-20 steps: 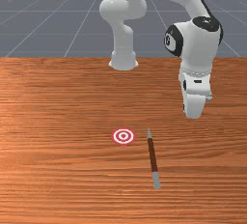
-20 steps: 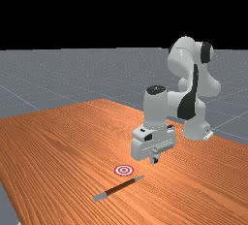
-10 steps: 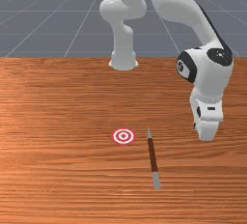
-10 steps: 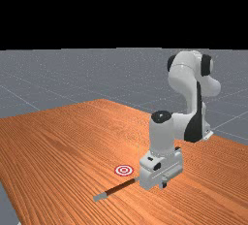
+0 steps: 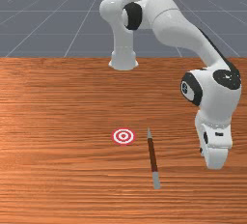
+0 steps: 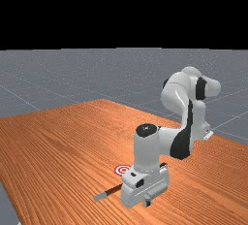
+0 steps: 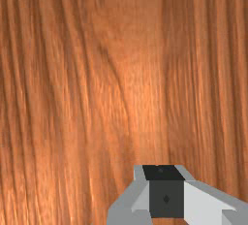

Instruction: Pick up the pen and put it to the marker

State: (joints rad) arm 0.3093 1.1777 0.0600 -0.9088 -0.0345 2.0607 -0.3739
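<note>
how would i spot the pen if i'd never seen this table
On the wooden table, find the red-and-white target. The pen lies to the front view's right of it: long, slim and brown with grey ends, one pointed, where the target is flat and round.

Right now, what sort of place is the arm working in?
Probably a simulated robotics test scene, not a real room: a bare grid floor under a black backdrop, a wood table with a printed-looking target, and one white arm mounted at it.
</note>
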